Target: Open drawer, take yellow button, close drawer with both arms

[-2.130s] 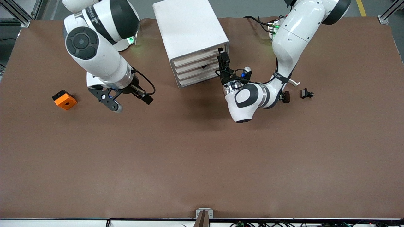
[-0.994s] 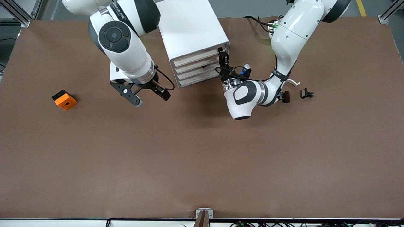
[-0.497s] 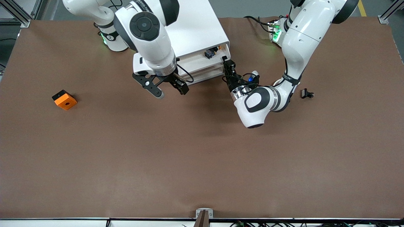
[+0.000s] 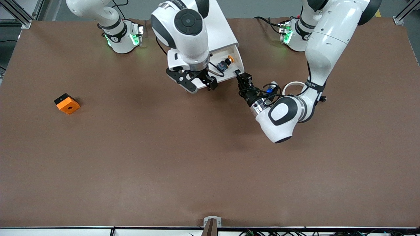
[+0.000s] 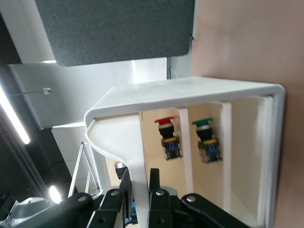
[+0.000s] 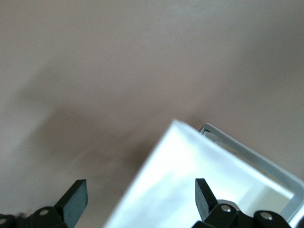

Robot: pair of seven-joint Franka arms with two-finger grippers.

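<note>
The drawer (image 4: 233, 62) stands pulled out, one button (image 4: 227, 62) inside. Left hand (image 4: 241, 77) pinches its front; right hand (image 4: 200, 86), spread, hovers over it. One orange block (image 4: 67, 103) lies on the worktop (image 4: 164, 157).

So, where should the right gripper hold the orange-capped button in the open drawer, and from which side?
Probably from above, closing on the black body of the button: it lies on its side in the shallow drawer, cap toward the left arm's end. The open right gripper hovers over the drawer.

Two glossy white arms (image 4: 328, 36), dark grey round joint caps, black cables, green-lit bases; black two-finger hands, silver screws
</note>
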